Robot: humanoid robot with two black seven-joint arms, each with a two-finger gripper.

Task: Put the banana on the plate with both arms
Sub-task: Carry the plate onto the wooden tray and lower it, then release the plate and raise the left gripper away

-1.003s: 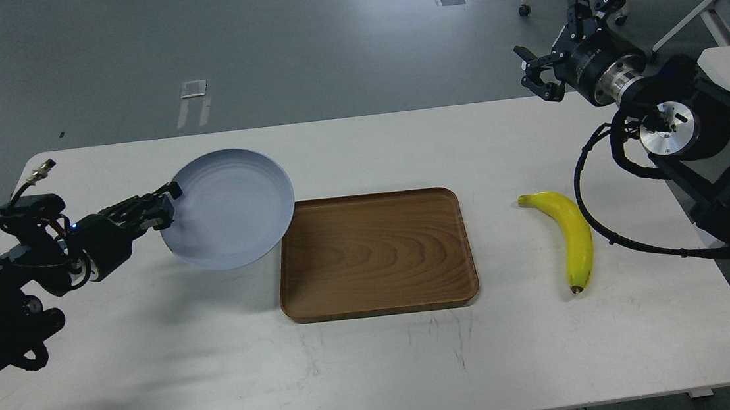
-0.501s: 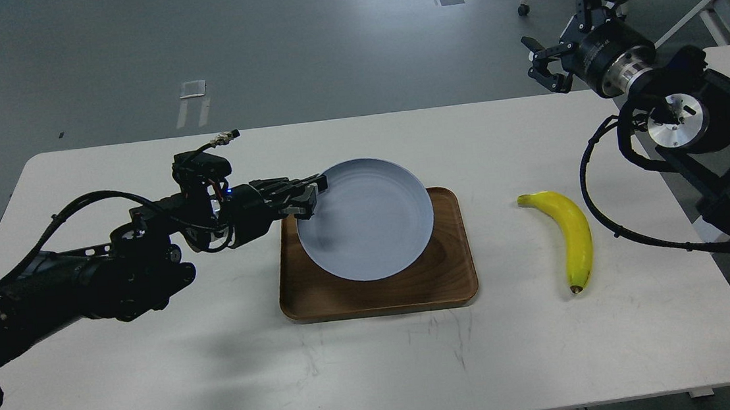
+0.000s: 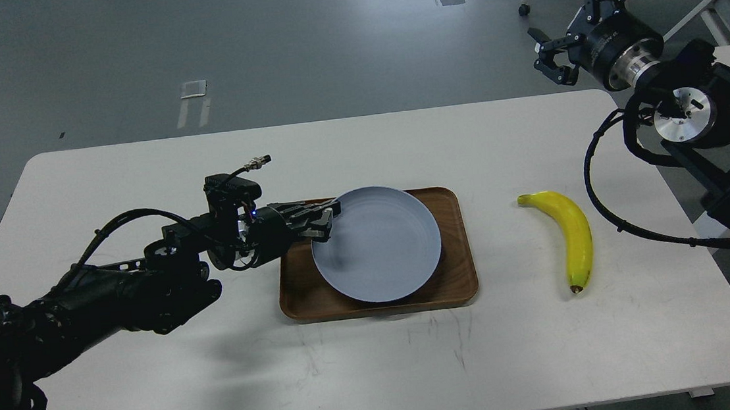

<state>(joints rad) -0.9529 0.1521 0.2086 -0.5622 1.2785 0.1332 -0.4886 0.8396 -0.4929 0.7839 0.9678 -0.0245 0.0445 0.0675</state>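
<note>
Head view: our left claw (image 3: 328, 220) clamps the plate (image 3: 382, 246) rim; our right claw (image 3: 577, 21), spread, sits beyond the near-far banana (image 3: 572, 236).

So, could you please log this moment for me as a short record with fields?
plate: over the wooden tray, gripped at its left rim
left gripper: shut on the plate's rim
banana: lying on the table, right of the tray, untouched
right gripper: open, raised beyond the table's far right corner, holding nothing
task status: banana not yet on plate
</note>
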